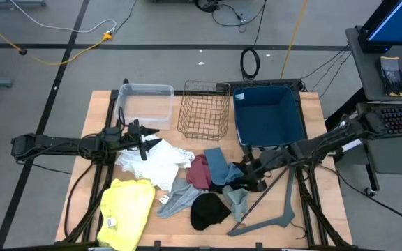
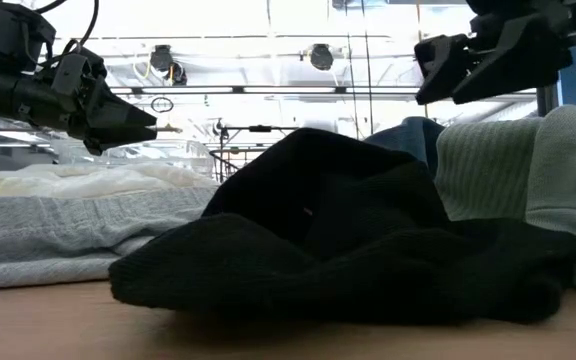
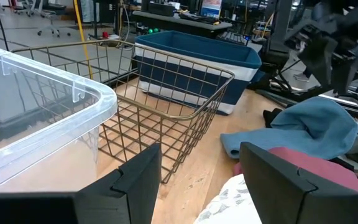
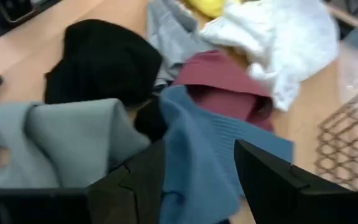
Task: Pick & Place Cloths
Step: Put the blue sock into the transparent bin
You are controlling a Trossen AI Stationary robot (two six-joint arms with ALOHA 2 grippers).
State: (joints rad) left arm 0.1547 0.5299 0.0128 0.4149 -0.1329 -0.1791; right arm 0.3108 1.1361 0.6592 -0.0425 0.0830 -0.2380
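Observation:
The cloths lie in a loose heap on the near half of the table: yellow [image 1: 125, 209], white [image 1: 155, 162], grey [image 1: 176, 199], black [image 1: 208, 209], maroon [image 1: 199, 173], blue [image 1: 218, 164] and a pale grey-green piece [image 1: 237, 202]. My left gripper [image 1: 145, 143] hangs open above the far edge of the white cloth; its wrist view shows nothing between its fingers [image 3: 135, 180]. My right gripper [image 1: 248, 169] is open and hovers over the blue cloth [image 4: 197, 130], with the maroon cloth [image 4: 219, 78] and black cloth [image 4: 98, 59] beyond. In the low view both grippers are well above the heap.
Along the far edge stand a clear plastic bin [image 1: 145, 101], a wire basket [image 1: 204, 111] and a dark blue bin [image 1: 269, 115]. A grey clothes hanger [image 1: 288, 215] lies on the table near the right arm. Bare wood shows around the heap.

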